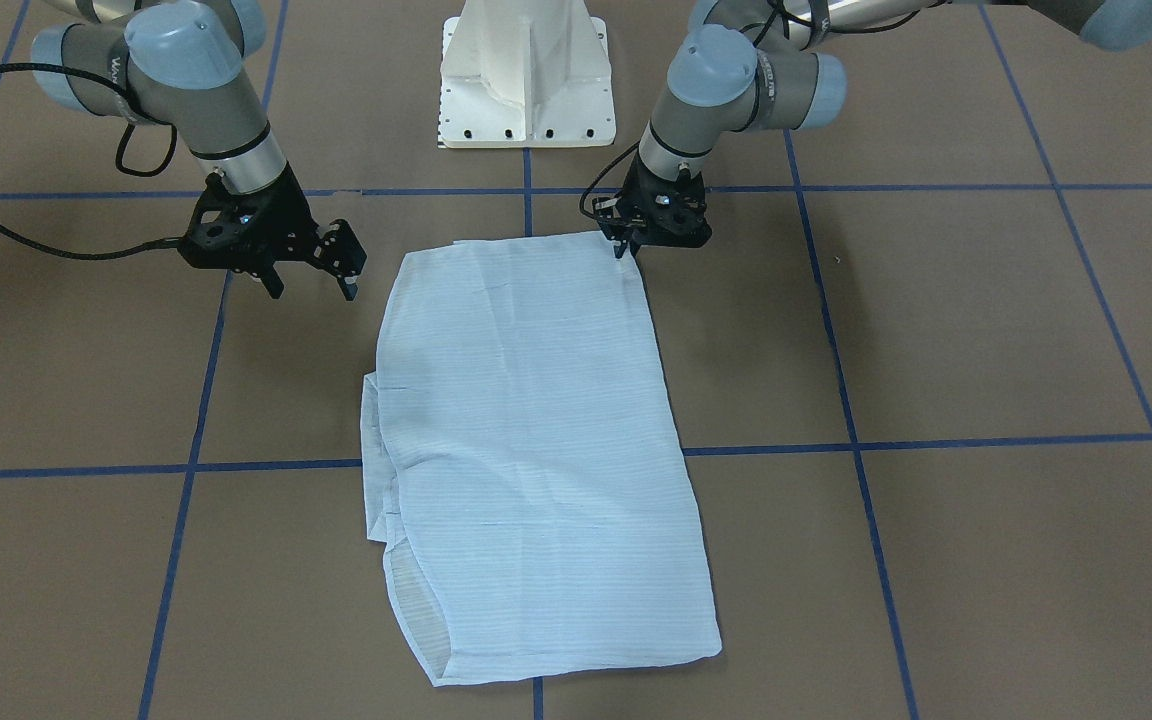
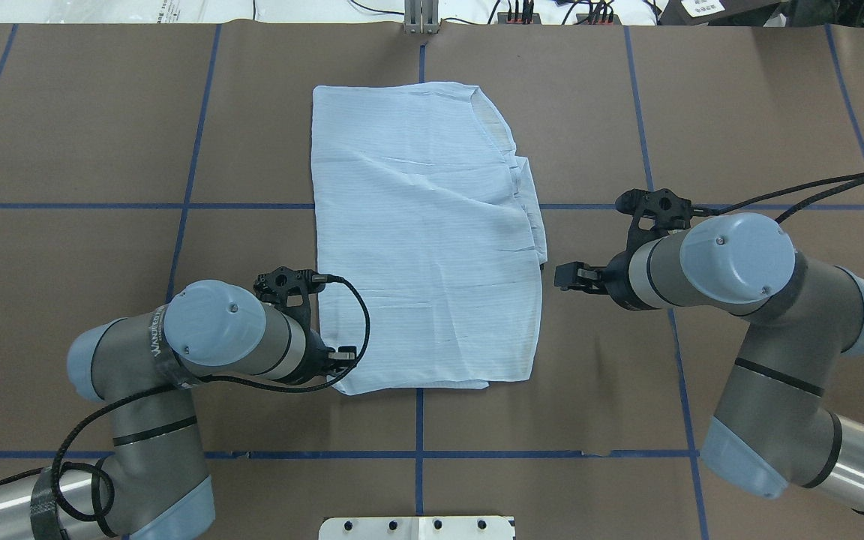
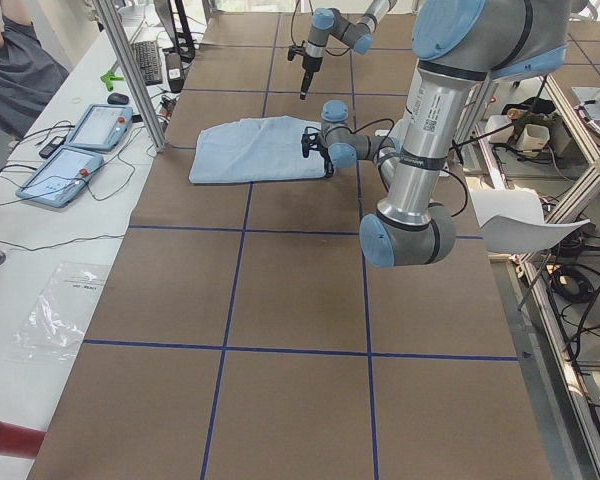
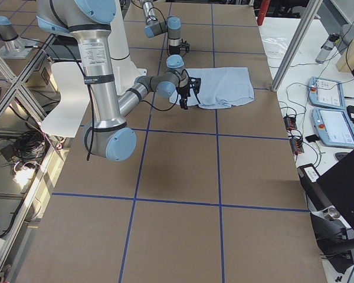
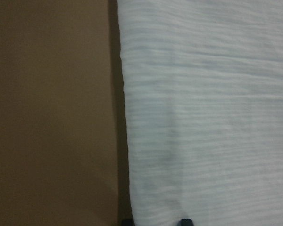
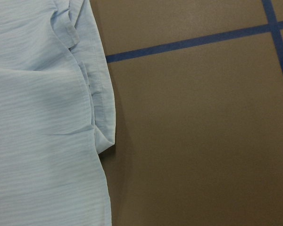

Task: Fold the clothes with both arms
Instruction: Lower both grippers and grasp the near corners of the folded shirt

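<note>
The light blue striped shirt (image 1: 536, 430) lies folded into a long flat rectangle on the brown table, with its collar edge on the robot's right side (image 2: 526, 195). My left gripper (image 1: 624, 248) is down at the shirt's near left corner (image 2: 340, 358). In the left wrist view, flat cloth (image 5: 207, 113) fills the right side, and two fingertips (image 5: 185, 221) show a little apart at the bottom edge. My right gripper (image 1: 312, 290) is open and empty. It hovers just off the shirt's right edge (image 2: 561, 276). Its wrist view shows the folded edge (image 6: 96, 103).
The white pedestal base (image 1: 526, 80) stands between the arms. Blue tape lines (image 1: 936, 440) grid the brown table. An operator (image 3: 10, 60), two teach pendants (image 3: 70, 150) and an aluminium post (image 3: 130, 70) are beyond the table's far edge.
</note>
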`<move>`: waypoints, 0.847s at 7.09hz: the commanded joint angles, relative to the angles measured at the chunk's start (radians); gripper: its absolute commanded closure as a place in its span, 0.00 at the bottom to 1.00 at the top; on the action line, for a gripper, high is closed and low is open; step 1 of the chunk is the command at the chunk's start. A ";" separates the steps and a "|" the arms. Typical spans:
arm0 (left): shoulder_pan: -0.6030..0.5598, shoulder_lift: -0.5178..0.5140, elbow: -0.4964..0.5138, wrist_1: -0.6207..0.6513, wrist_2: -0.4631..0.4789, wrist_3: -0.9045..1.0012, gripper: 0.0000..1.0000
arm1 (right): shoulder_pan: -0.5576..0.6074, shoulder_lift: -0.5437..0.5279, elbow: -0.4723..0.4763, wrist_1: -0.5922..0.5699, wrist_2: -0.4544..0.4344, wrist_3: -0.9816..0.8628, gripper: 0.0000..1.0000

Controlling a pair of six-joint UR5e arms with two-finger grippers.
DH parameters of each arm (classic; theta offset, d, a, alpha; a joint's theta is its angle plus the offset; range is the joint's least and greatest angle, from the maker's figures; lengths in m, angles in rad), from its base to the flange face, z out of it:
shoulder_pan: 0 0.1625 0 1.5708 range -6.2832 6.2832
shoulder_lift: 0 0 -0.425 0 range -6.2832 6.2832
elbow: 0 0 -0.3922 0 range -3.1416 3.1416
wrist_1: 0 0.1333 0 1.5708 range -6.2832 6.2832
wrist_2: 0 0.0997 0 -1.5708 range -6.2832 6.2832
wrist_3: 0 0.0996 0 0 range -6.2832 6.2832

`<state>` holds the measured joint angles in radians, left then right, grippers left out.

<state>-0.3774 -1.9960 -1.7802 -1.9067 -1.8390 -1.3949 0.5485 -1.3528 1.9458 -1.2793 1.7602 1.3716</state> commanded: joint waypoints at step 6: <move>0.000 -0.001 -0.018 -0.002 0.000 -0.001 1.00 | -0.179 0.187 0.010 -0.256 -0.064 0.571 0.02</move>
<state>-0.3774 -1.9972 -1.7975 -1.9081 -1.8380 -1.3959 0.4096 -1.1987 1.9631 -1.5014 1.6984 1.8017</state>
